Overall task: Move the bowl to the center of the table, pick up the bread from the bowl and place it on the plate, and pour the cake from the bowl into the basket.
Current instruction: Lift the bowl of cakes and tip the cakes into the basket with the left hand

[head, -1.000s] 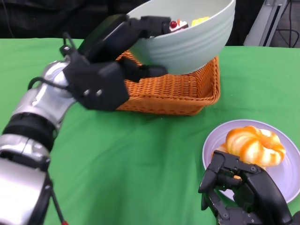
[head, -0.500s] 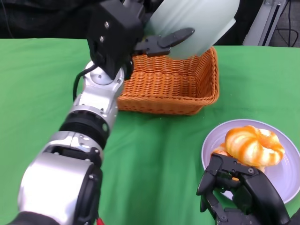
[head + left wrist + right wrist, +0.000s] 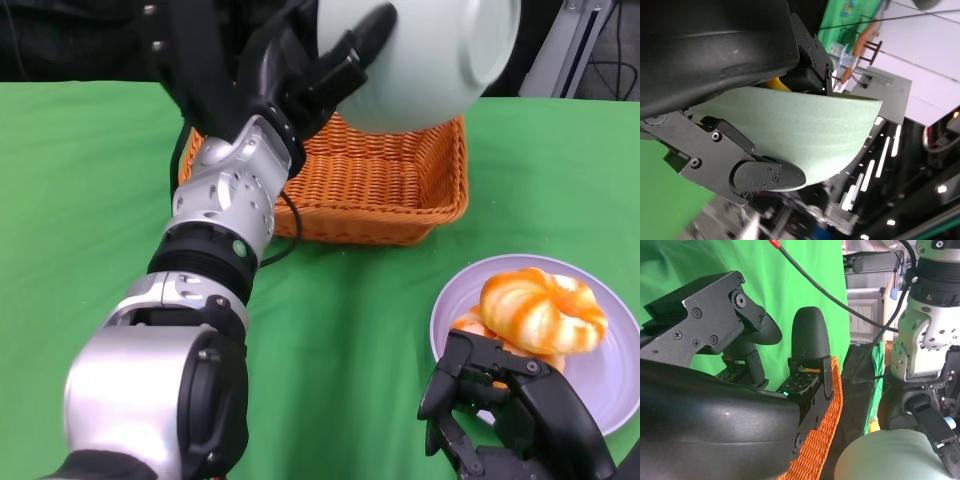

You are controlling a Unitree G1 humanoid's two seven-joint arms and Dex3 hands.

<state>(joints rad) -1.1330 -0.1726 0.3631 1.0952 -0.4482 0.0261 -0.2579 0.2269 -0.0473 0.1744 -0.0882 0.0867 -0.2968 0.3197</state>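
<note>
Step in hand looks like the last one: pouring cake into the basket. Bread's done, already on the plate.

Left to right in head view: left hand (image 3: 300, 60) up at approx 11 o'clock, fingers clamped on the bowl (image 3: 425, 60), one finger lying across its outer wall. Bowl is at 12 o'clock, held in the air above the back of the basket (image 3: 370, 190), not touching it. It's tipped right over: foot ring faces the camera and to the right, mouth faces left and down. Bowl's axis runs near-level, left to right. Cake can't be seen, so can't tell if it's still inside or already dropped. Left wrist view shows the bowl wall (image 3: 805, 130) gripped between fingers, w/ a bit of yellow at the rim.

Bread (image 3: 543, 310) sits on the plate (image 3: 610, 385) at 4 o'clock, well apart from the basket.

Right hand (image 3: 510, 415) at 5 o'clock, just beside the plate's near edge, fingers curled in, holding nothing.

Next, prob: keep the mouth over the basket till the cake falls, then level the bowl and set it down.
</note>
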